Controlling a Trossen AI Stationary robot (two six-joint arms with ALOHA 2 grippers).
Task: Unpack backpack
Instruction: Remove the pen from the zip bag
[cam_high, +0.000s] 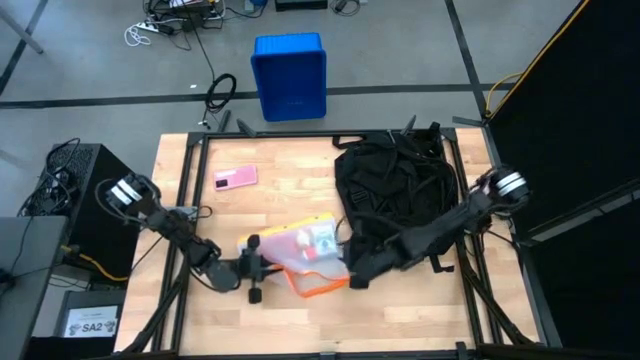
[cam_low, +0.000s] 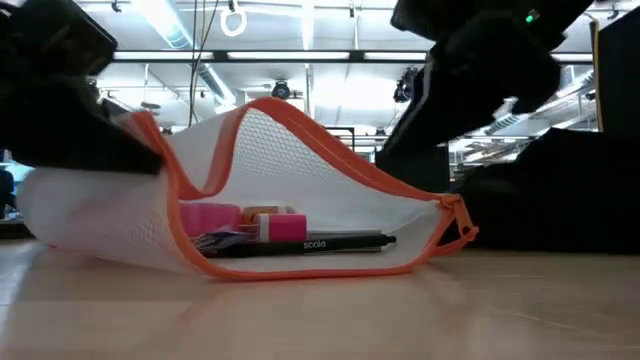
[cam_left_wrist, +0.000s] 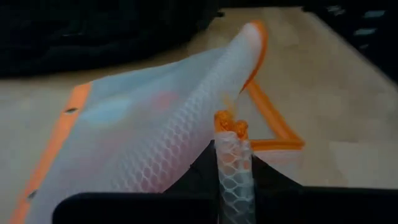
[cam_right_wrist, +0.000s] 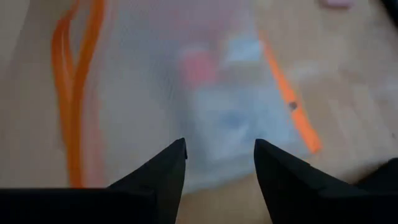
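Worktop (cam_high: 280, 205): pale wood planks in a black frame, seen whole from above.

Backpack (cam_high: 395, 195): black, soft, slumped on the right half of the worktop toward the far edge, straps spilling around it. Largest thing present. The right arm reaches across its near side.

Blue crate (cam_high: 289, 75): on the floor beyond the far edge of the worktop, well apart from everything else.

Mesh pouch (cam_high: 300, 255): white netting with orange trim, lying near the middle of the worktop, just left of the backpack. In the low view its mouth (cam_low: 300, 190) gapes wide, one side lifted into a peak; a dark pen (cam_low: 320, 243) and pink items lie inside on the bottom.

Pink flat item (cam_high: 235, 178): alone on the left part of the worktop, far of the pouch.

Left claw (cam_high: 252, 268): at the pouch's left end, clenched on a pinch of the mesh and orange trim; the wrist view shows the netting bunched between its fingers (cam_left_wrist: 186, 180).

Right claw (cam_right_wrist: 219, 155): at the pouch's right end beside the backpack, fingers parted, hanging just over the pouch with nothing between them.
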